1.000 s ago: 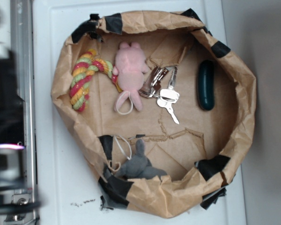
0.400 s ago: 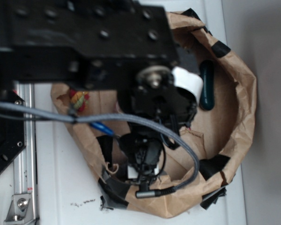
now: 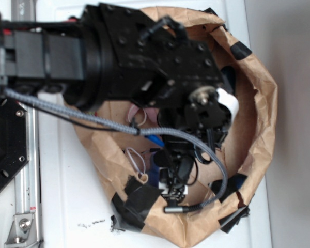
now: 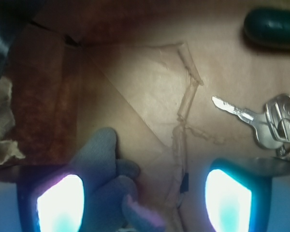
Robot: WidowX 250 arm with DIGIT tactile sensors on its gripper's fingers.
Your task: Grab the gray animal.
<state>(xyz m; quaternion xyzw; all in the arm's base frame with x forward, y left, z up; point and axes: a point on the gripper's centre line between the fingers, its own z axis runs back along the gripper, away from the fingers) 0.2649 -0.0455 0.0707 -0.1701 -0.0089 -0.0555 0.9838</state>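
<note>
Since the earlier frames the black arm has swung in over the paper bag and now covers most of it in the exterior view, with the gripper (image 3: 173, 178) low in the lower middle of the frame, further down and right than 0.4 s ago. Brown paper bag (image 3: 258, 129) with black tape patches still sits on the white surface (image 3: 57, 206). Pink plush is almost fully hidden, only its loop (image 3: 137, 116) peeks out under the arm. White string loop (image 3: 137, 160) of the gray animal shows just left of the gripper.

Wrist view: fingers (image 4: 60, 203) spread wide, glowing pads at lower left and lower right, nothing pinched between them. Gray animal (image 4: 104, 164) lies at lower left of the frame, right beside the left pad, partly between the pads; contact can't be told. Keys (image 4: 266, 121) at right edge, dark green case (image 4: 270, 26) in upper right corner, torn paper seam running down the middle
</note>
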